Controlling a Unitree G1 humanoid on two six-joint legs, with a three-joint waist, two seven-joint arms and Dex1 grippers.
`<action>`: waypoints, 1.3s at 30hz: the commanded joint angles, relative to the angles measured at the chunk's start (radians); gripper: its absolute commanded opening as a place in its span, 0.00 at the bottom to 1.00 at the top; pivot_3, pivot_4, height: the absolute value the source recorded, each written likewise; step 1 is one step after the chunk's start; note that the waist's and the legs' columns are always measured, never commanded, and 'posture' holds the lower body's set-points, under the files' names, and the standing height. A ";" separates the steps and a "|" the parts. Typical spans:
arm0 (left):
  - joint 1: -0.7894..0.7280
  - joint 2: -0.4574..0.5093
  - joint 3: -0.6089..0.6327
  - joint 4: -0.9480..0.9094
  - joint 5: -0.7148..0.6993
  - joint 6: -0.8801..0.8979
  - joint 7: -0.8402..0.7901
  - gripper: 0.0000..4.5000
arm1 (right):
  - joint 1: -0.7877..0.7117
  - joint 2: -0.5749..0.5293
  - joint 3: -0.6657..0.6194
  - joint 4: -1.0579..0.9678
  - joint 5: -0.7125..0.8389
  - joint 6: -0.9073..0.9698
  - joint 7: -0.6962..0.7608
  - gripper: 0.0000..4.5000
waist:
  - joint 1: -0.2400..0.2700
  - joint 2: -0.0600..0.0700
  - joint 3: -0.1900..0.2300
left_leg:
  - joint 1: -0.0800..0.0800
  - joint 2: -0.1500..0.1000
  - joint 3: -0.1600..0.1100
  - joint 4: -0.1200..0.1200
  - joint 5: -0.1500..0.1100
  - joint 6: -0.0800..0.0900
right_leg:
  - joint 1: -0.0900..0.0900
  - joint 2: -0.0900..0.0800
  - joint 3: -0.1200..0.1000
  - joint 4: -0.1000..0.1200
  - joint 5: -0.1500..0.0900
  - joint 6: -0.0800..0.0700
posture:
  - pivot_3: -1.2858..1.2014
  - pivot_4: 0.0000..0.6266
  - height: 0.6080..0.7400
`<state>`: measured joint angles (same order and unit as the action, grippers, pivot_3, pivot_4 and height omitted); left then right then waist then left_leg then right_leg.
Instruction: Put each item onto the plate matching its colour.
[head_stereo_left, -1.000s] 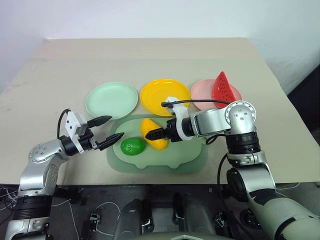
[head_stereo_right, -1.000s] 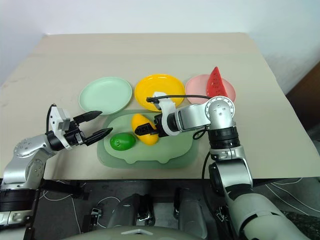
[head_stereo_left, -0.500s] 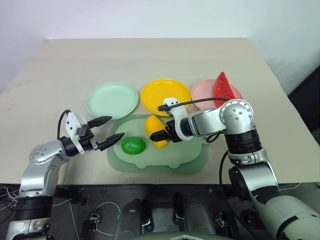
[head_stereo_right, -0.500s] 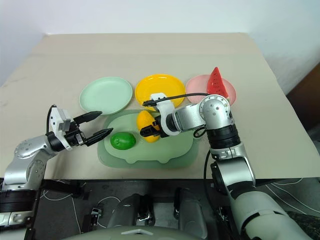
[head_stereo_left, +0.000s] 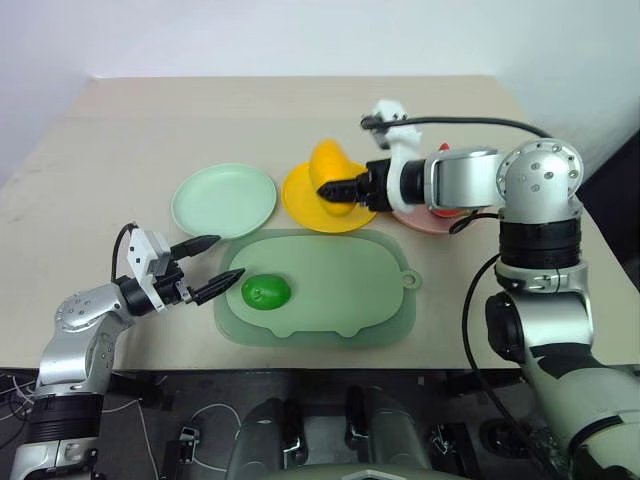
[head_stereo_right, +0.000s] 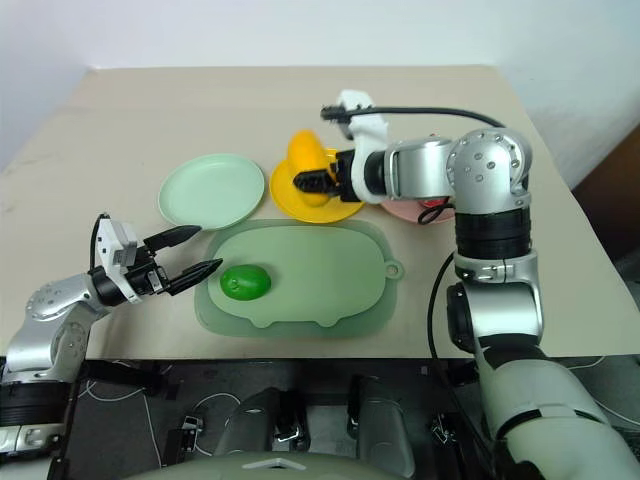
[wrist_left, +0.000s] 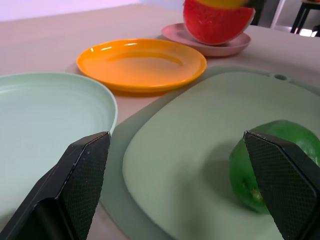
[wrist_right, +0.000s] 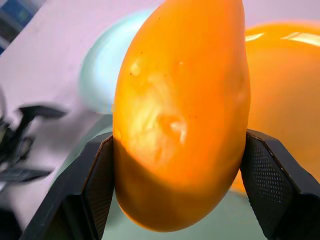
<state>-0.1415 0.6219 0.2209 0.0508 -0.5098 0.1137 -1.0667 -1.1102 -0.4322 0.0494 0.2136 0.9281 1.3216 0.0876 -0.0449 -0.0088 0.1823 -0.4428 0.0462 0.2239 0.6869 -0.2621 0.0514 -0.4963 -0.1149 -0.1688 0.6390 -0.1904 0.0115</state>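
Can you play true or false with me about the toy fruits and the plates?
1. The right gripper is holding the mango. True.
2. The green fruit sits on the green plate. False: it lies on the big green mat.
3. The watermelon is on the pink plate. True.
4. The left gripper is squeezing the green fruit. False: it is open beside the fruit.
5. The mango rests on the mat. False: it is held up over the yellow plate.
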 joint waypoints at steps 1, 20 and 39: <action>0.005 0.007 0.027 -0.027 -0.006 -0.020 0.006 1.00 | -0.055 0.008 0.099 0.167 -0.183 -0.180 0.176 0.73 | -0.001 0.000 0.000 | 0.000 0.000 0.000 0.000 0.000 0.000 | 0.000 0.000 0.000 0.000 0.000 0.000 | 0.52 0.24 0.67; 0.055 0.009 0.041 0.001 -0.005 -0.079 -0.013 1.00 | -0.270 0.265 0.020 0.918 -0.592 -0.605 0.383 0.89 | -0.004 0.000 0.000 | 0.000 0.000 0.002 0.000 0.000 0.000 | -0.003 -0.002 0.000 0.006 0.000 0.000 | 0.52 0.24 0.67; 0.091 0.045 0.083 0.030 -0.062 -0.097 -0.115 1.00 | -0.023 0.001 -0.097 0.054 -0.446 -0.314 0.704 1.00 | -0.003 0.000 0.000 | -0.001 0.000 -0.002 0.001 0.000 -0.001 | -0.004 -0.004 0.000 0.006 -0.001 0.000 | 0.52 0.24 0.67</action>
<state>-0.0562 0.6465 0.2697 0.1180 -0.5460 0.0156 -1.1625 -1.1808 -0.4122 -0.0298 0.4434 0.4097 0.9571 0.7420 -0.0478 -0.0087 0.1824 -0.4440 0.0462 0.2221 0.6874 -0.2620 0.0509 -0.5003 -0.1184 -0.1692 0.6454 -0.1912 0.0107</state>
